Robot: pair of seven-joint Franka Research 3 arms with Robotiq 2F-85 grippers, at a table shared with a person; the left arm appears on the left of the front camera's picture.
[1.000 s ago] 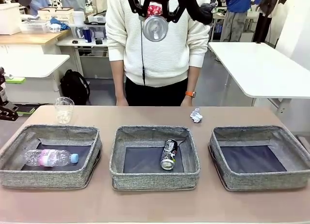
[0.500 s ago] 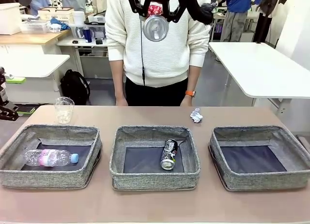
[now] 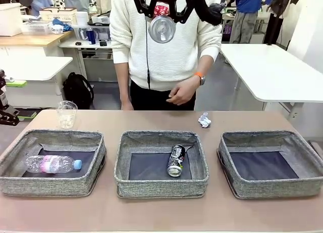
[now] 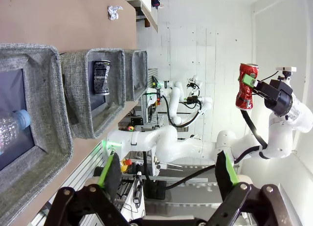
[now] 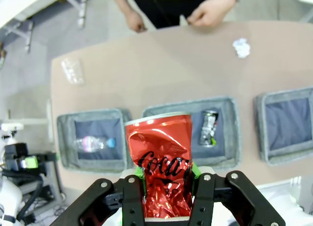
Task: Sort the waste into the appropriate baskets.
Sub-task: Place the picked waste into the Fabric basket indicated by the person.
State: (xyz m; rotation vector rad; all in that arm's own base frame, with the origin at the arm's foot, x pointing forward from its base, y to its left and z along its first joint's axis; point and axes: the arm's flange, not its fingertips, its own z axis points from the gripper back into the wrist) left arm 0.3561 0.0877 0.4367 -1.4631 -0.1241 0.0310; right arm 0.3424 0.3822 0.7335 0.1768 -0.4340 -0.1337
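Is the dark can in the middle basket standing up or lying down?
Lying down: the dark can rests on its side on the middle basket's dark bottom.

Three shallow rectangular bins of grey woven fabric are sitting in a row across the brown table: left bin, middle bin, right bin. The clear plastic bottle with pink label and blue cap is lying in the left bin and the dark printed can in the middle bin. The clear plastic cup is standing behind the left bin, and the small white paper wad is lying behind the gap between the middle bin and right bin. The crushed red can is sitting in the right gripper, high above the table.
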